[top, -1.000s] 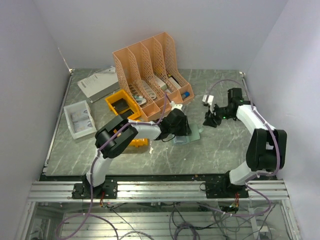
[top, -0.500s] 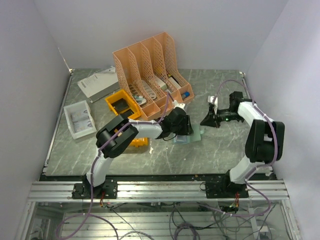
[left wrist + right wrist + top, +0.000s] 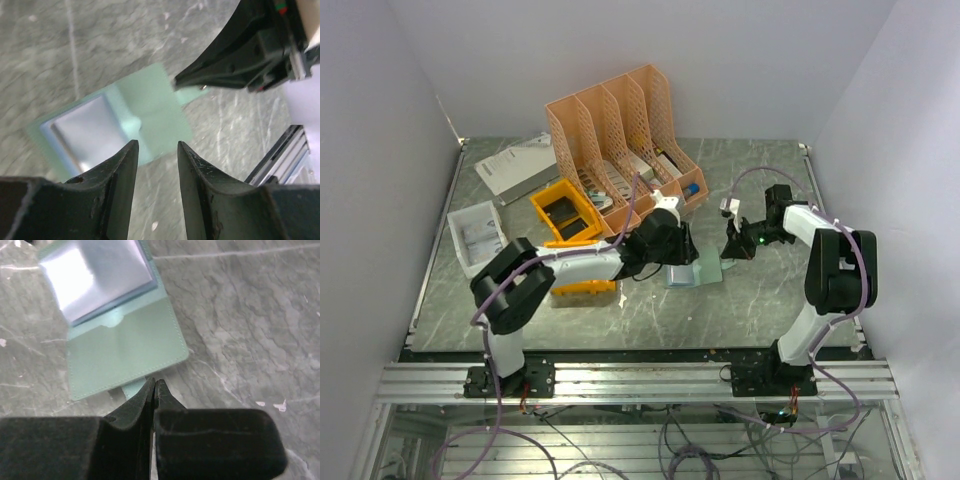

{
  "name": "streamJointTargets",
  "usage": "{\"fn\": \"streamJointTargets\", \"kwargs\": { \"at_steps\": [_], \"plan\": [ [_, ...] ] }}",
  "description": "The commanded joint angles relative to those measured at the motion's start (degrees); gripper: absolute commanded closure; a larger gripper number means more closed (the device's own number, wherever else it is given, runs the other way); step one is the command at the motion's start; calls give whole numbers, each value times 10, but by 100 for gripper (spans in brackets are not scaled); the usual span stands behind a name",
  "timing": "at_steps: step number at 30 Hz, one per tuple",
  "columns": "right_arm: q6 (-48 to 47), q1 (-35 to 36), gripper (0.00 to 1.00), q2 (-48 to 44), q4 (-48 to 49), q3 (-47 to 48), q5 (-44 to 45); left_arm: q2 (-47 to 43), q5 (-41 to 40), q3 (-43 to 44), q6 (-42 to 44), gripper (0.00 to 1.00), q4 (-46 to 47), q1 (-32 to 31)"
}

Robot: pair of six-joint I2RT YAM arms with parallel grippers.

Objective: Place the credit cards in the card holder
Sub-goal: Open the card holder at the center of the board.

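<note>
On the dark grey-green marbled table [image 3: 620,310] the small flat pale-green card holder [image 3: 705,270] lies unfolded between the two arms, in front of the peach-orange perforated plastic file rack [image 3: 620,130] and to the right of the yellow-orange plastic bin [image 3: 565,212]. From the left wrist view it [image 3: 155,112] shows one plain green flap and one half with a shiny light-blue pocket; whether a card sits in that pocket cannot be told from the glare. The left gripper [image 3: 682,255] hangs directly over the holder with its two black fingers [image 3: 120,175] parted by a clear gap and nothing between them; the green flap is seen through the gap, and the tips do not touch it. The right gripper [image 3: 728,252] comes in from the right, low to the table, with its fingertips pressed fully together at the outer edge of the green flap [image 3: 125,352]. A small pale-green tab [image 3: 129,389] pokes out just beside the closed tips [image 3: 154,385] — whether they pinch it or only rest against it is not clear. A white shallow tray [image 3: 475,235] and a grey-white flat booklet [image 3: 515,165] lie close together at the far left of the table.
</note>
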Motion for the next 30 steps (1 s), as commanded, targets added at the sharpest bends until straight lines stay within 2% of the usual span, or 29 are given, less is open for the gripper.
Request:
{"fn": "streamJointTargets", "kwargs": {
  "at_steps": [1,6,11,18,30],
  "plan": [
    [49,3,100,14,40,-5,41,-70,-68,-54,16,52,-51,3],
    [62,23,100,20,50,-4,62,-108,-82,-117,-12,44,-59,4],
    [72,30,100,23,59,-5,76,-86,-79,-134,-27,38,-39,4],
    [73,38,100,32,58,-3,89,-37,-61,-104,-24,38,-25,4],
    [71,45,100,32,55,0,91,-10,-37,-95,-43,41,12,-1]
  ]
}}
